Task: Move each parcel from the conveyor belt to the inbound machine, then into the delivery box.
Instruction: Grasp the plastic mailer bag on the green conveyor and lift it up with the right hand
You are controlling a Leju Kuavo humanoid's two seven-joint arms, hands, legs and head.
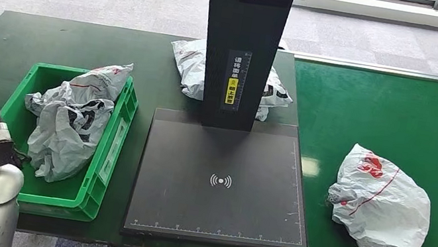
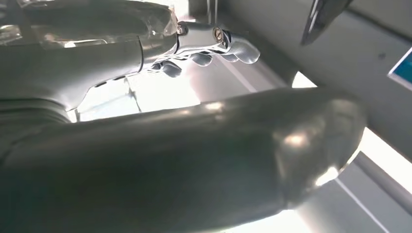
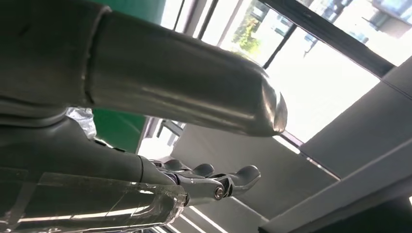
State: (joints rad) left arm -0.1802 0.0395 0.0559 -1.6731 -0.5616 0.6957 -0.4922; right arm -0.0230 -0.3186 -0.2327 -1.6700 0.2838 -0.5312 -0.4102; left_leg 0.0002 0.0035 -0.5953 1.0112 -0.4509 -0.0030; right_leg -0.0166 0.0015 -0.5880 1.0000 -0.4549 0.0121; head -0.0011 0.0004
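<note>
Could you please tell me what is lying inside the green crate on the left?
The green crate holds crumpled grey-white parcels with red and black print. How many there are, and the floor beneath them, is covered.

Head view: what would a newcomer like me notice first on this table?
Probably the tall black inbound machine, its flat dark scanning plate in the middle. Left of it, a bright green delivery box holds crumpled white parcels. On the green conveyor belt to the right lies another white parcel with red print.
</note>
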